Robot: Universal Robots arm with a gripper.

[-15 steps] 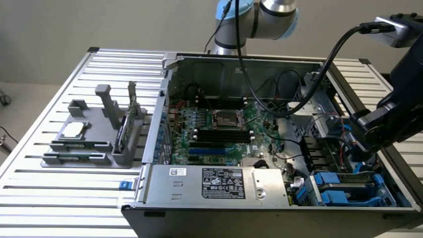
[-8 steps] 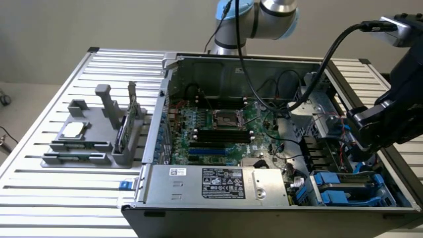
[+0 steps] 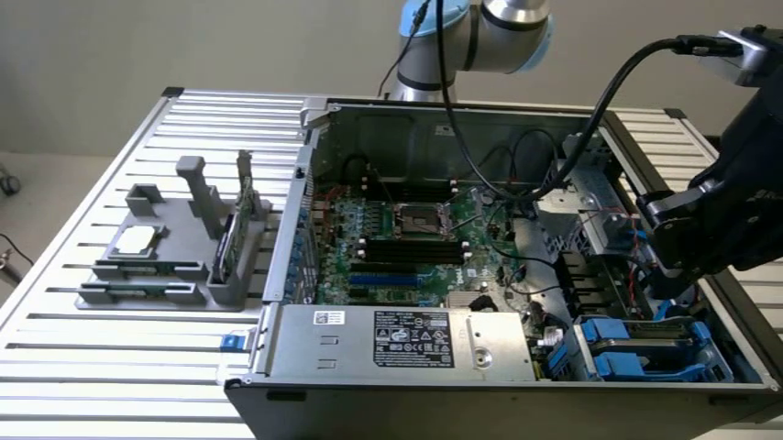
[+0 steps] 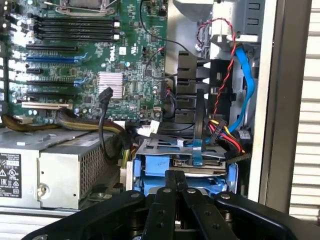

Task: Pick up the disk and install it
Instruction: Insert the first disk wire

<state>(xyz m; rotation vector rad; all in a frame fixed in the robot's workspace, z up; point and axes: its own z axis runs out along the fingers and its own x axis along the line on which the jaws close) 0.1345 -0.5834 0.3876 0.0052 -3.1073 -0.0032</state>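
The disk (image 3: 641, 341) lies flat in the drive bay at the open computer case's near corner, on the exterior view's right, with blue rails along its edges. In the wrist view the disk (image 4: 167, 165) sits among blue plastic and a bundle of coloured cables. My gripper (image 3: 667, 286) hangs just above that bay. Its black fingers are shut together with nothing between them, and the gripper (image 4: 175, 176) tips stand directly over the disk, apart from it.
The case (image 3: 288, 229) stands open on a slatted metal table (image 3: 110, 367). Inside are the motherboard (image 3: 404, 229) and a grey power supply (image 3: 404, 339). A grey fixture (image 3: 171, 266) on the exterior view's left holds a processor chip (image 3: 135, 240) and a memory stick (image 3: 227, 240).
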